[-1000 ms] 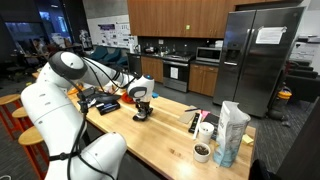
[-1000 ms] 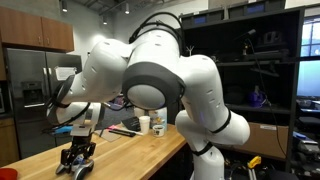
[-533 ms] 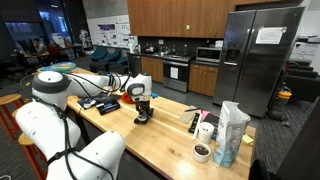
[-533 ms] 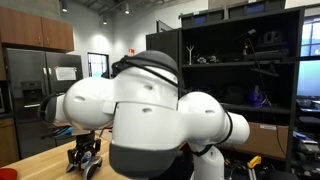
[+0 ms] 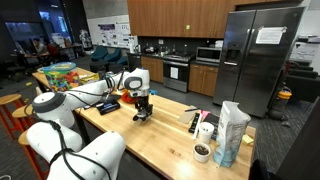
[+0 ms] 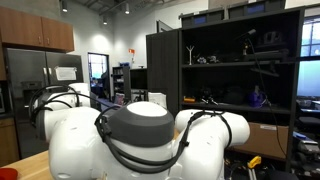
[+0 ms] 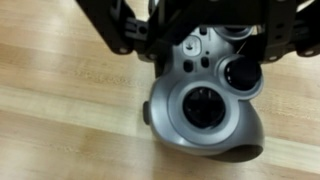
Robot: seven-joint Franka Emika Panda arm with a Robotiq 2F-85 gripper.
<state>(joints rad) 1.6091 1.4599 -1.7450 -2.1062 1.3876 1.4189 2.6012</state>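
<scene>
A grey game controller (image 7: pixel 205 110) with two black thumbsticks is held just above the wooden table (image 7: pixel 60 100) and fills the wrist view. My gripper (image 7: pixel 205 45) comes in from the top, and its black fingers (image 7: pixel 130 40) press against the controller's upper body on both sides. In an exterior view the gripper (image 5: pixel 141 98) stands straight over the dark controller (image 5: pixel 143 113) near the table's middle. In the other exterior view the arm's white body (image 6: pixel 140 135) hides the gripper and the controller.
A tall white bag (image 5: pixel 231 133), a white cup (image 5: pixel 205 131) and a white bowl with dark contents (image 5: pixel 202 152) stand at one end of the table (image 5: pixel 160 140). Colourful clutter (image 5: pixel 105 104) lies at the other end. A steel fridge (image 5: pixel 258 60) stands behind.
The arm's white shoulder and elbow have swung down and across, and now block the other exterior view. The gripper has stayed over the controller at the same spot.
</scene>
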